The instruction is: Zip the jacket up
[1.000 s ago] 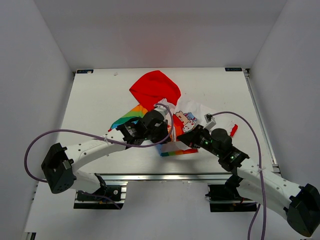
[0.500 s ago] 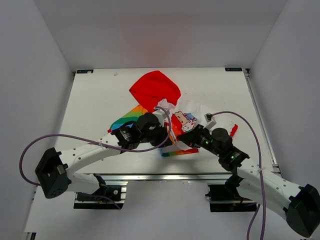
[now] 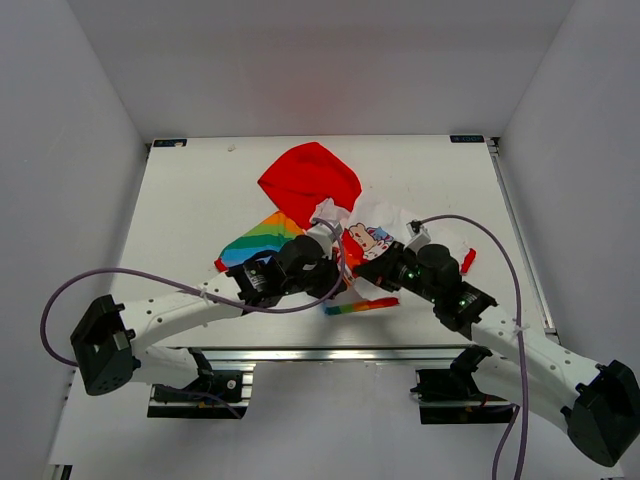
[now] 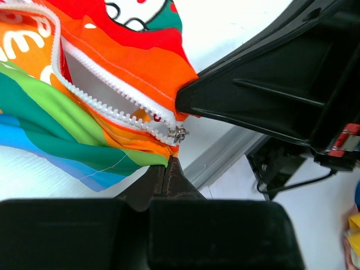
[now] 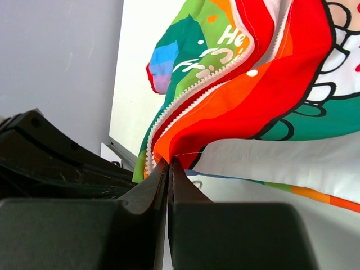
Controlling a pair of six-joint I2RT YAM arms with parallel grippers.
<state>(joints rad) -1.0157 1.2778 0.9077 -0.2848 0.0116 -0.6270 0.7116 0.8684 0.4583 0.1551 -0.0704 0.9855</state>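
The jacket (image 3: 310,178) lies mid-table, red hood at the back, rainbow panel (image 3: 258,240) on the left, white printed body (image 3: 388,222) on the right. My left gripper (image 3: 338,268) and right gripper (image 3: 368,270) meet at its bottom hem. In the left wrist view my left gripper (image 4: 167,162) is shut on the hem just below the metal zipper slider (image 4: 179,133); the white zipper teeth (image 4: 101,101) gape open above it. In the right wrist view my right gripper (image 5: 169,163) is shut on the orange-red hem edge of the jacket (image 5: 270,95), raised off the table.
The white table (image 3: 190,200) ends at a metal rail (image 3: 330,352) along the near edge, also in the left wrist view (image 4: 222,157). A loose rainbow hem strip (image 3: 360,306) hangs near that rail. Purple cables loop over both arms. Grey walls enclose the table.
Both grippers have shifted slightly with the hem. The left arm has swung slightly left, and the rainbow hem strip now shows below the grippers.
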